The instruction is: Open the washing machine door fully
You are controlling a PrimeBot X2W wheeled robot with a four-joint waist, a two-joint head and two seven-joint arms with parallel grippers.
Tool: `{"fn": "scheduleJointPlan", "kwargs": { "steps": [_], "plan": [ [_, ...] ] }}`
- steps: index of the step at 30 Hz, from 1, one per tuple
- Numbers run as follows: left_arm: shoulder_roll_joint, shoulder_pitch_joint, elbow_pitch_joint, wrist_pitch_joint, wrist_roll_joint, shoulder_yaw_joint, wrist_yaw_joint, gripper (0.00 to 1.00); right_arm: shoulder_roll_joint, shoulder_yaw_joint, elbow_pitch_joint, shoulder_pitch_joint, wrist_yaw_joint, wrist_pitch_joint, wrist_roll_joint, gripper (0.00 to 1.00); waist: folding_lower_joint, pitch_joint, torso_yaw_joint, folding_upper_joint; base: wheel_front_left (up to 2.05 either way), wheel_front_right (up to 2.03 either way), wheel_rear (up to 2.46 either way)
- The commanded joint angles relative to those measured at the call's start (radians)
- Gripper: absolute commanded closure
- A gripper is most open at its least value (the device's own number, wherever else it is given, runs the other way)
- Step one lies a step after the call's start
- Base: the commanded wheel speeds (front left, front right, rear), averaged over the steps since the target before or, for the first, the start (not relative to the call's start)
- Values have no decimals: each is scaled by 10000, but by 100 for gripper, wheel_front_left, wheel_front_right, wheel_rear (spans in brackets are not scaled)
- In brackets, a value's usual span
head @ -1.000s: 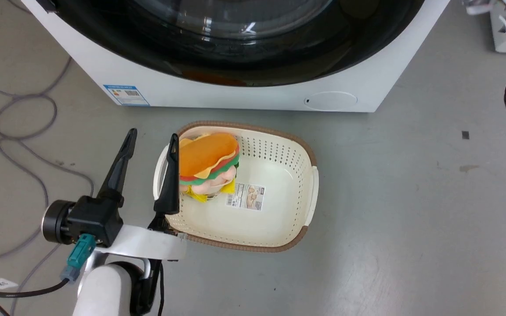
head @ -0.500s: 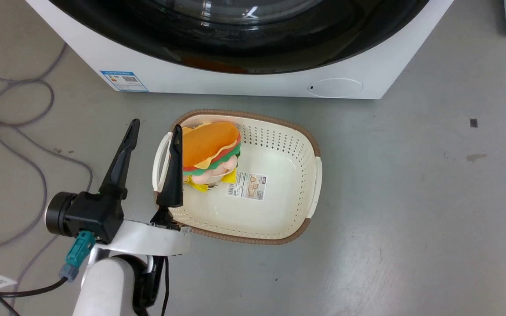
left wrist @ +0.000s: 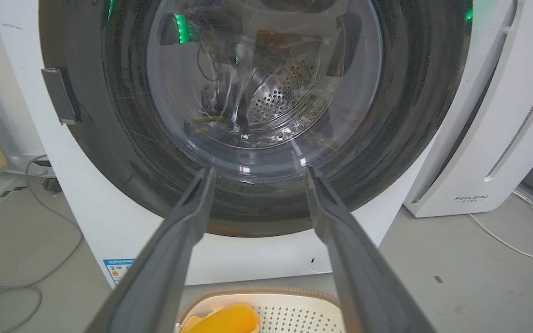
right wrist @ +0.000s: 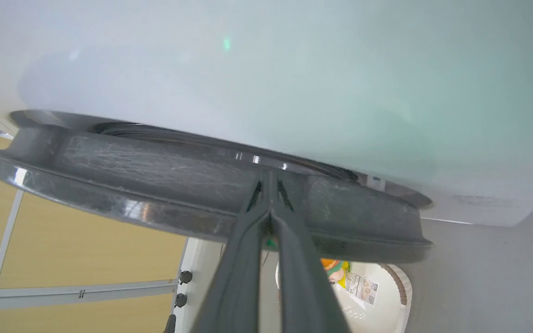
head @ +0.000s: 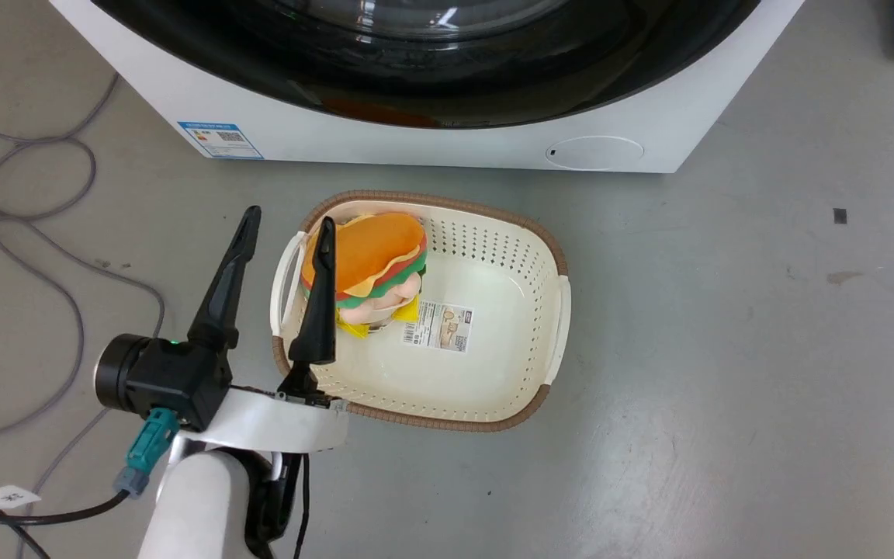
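Note:
The washing machine point(head: 416, 147) is a white front-loader at the top of the head view. Its glossy black washing machine door point(head: 493, 85) spans nearly its full width. My left gripper point(head: 289, 216) is open and empty, hovering over the left rim of a basket in front of the machine. In the left wrist view its fingers point(left wrist: 259, 170) point at the door's clear glass bowl point(left wrist: 266, 74), well short of it. In the right wrist view my right gripper point(right wrist: 269, 180) is shut, its tips against the door's grey rim point(right wrist: 155, 171), between the rim and the white machine front point(right wrist: 294, 69).
A cream basket point(head: 552, 264) holding a plush burger point(head: 373, 256) stands on the grey floor right before the machine. Grey cables point(head: 28, 178) loop on the floor to the left. A white appliance marked FEELBIRD point(left wrist: 502, 138) stands beside the machine.
The head camera shifted a little, sliding the scene up the picture. My left gripper has drifted slightly right, toward the basket, still open.

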Motion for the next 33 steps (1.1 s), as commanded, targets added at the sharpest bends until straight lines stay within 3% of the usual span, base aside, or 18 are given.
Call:
{"fn": "scheduleJointPlan", "kwargs": {
  "steps": [1, 15, 33],
  "plan": [
    [5, -220, 23, -103, -88, -57, -27, 0, -20, 267, 323, -533, 10, 253, 470, 100, -1, 3, -1, 0, 0, 0, 0],
    [5, -48, 147, -139, -185, -193, 75, 0, 10, 574, 83, 126, 10, 1277, 703, 100, -1, -341, -60, 0, 0, 0, 0],
    [5, 113, 339, -139, -272, -298, 176, 0, -576, -18, -1612, 1487, 10, 1671, 1579, 100, -1, -537, -15, 0, 0, 0, 0]
  ]
}}
